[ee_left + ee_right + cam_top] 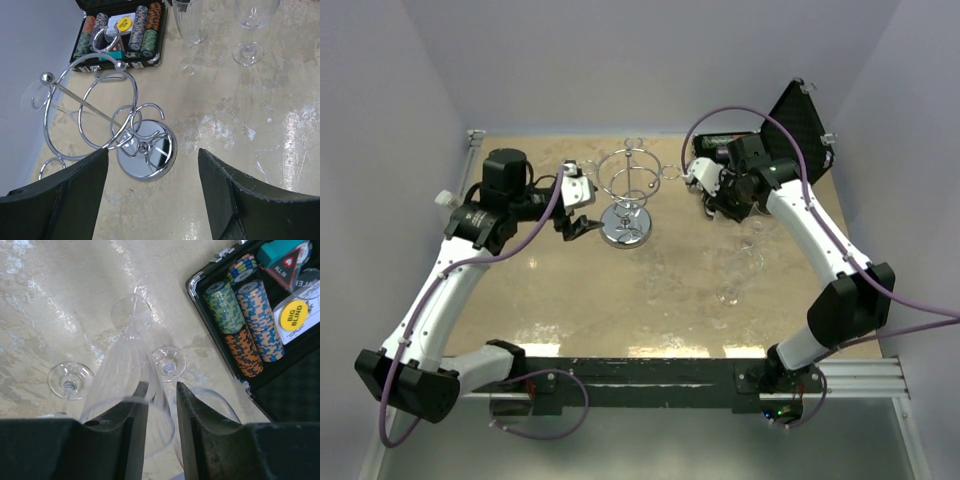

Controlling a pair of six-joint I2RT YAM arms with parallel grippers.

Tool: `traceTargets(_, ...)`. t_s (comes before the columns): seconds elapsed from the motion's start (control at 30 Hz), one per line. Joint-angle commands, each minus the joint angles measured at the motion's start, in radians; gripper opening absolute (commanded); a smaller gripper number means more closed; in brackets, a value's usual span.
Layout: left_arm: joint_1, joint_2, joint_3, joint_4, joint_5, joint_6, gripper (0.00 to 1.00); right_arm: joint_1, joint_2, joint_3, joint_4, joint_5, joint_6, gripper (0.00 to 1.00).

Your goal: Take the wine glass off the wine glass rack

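Observation:
The chrome wine glass rack [625, 205] stands at the table's middle back; it also shows in the left wrist view [125, 135]. A faint clear glass [35, 96] seems to hang by its foot from a loop on the rack's far side. My left gripper [575, 222] is open and empty just left of the rack's base [152, 200]. My right gripper [708, 190] is right of the rack. Its fingers straddle the rim of a ribbed wine glass [125, 370], one inside the bowl and one outside, with gaps to the wall [162, 390].
An open black case of poker chips [800, 130] sits at the back right and shows in the right wrist view [250, 315]. Other clear glasses stand beside the ribbed one [70, 380] [169, 362], right of centre in the top view [740, 270].

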Motion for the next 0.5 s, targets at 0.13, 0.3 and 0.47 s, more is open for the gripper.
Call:
traceTargets(0.13,-0.005,-0.040,-0.083,0.118,-0.023,-0.084,0.77,-0.027,0.070,0.132,-0.031,0.006,0.061,0.42)
traceTargets(0.3,-0.004,-0.111,-0.214,0.291,-0.130,-0.246,0.78,-0.027,0.056,0.175,-0.031,0.017,0.059,0.47)
traceTargets(0.47,0.013,-0.134,-0.292,0.337,-0.207,-0.331,0.78,-0.027,0.026,0.184,-0.031,0.035,0.039,0.54)
